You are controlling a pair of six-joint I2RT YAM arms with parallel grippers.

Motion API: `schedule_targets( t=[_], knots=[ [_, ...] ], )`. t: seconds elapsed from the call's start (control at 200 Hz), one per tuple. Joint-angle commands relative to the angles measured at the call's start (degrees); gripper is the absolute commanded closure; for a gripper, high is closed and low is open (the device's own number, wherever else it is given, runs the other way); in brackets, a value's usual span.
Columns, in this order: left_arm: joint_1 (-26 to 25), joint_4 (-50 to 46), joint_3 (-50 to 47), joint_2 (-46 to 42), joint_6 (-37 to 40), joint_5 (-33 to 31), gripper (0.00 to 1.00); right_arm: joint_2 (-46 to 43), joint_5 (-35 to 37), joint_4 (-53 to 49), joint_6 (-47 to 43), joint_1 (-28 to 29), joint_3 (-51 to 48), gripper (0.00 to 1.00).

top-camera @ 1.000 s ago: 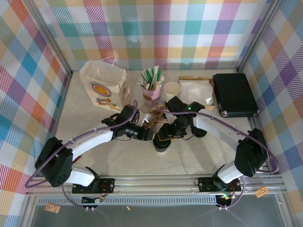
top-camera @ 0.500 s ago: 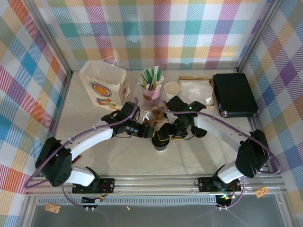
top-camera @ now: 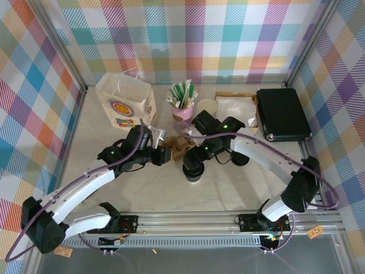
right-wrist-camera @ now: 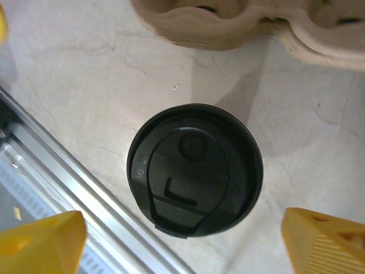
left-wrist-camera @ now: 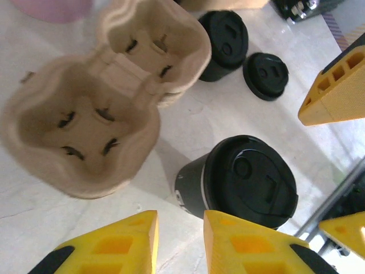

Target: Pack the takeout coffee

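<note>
1. The right gripper (right-wrist-camera: 182,225) is spread wide. In the right wrist view its yellow fingers (right-wrist-camera: 40,242) sit at the two lower corners, and neither of them touches anything.
2. The takeout coffee (right-wrist-camera: 194,177) stands upright between those spread fingers with its black lid facing up. There is bare table on either side of it, so it is straddled but not gripped.
3. The left gripper (left-wrist-camera: 179,220) is only slightly ajar. A narrow slot of table shows between its fingertips, and it holds nothing.
4. In the left wrist view the coffee stands just to the right of that slot, beside one fingertip and outside the jaws.
5. A pulp cup carrier (left-wrist-camera: 85,125) lies on the table ahead of the left gripper. Its two pockets are open upward and both are empty. It is just beside the coffee, with a strip of table between them.
6. Past the carrier are two more black lids, a taller one (left-wrist-camera: 225,37) and a low one (left-wrist-camera: 265,74).
7. A metal rail (right-wrist-camera: 68,165) runs along the table edge near the coffee.
8. At the back of the table (top-camera: 148,191) stand a printed paper bag (top-camera: 125,103), a pink cup of stirrers (top-camera: 182,105), cream cups (top-camera: 206,105) and a black case (top-camera: 282,114).
</note>
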Motion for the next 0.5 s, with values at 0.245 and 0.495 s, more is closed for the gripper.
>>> schedule_targets(
  t=[0.245,0.495],
  knots=[
    [0.3,-5.8,-2.2,-7.0,1.1,-8.5,0.71,6.8,6.5,-3.0,-15.1,3.3,3.3,0.07],
    [0.4,-6.6,-2.0,-7.2,1.0,-8.5,0.71,8.3,6.1,-3.2,-14.6,4.0,2.7,0.09]
  ],
)
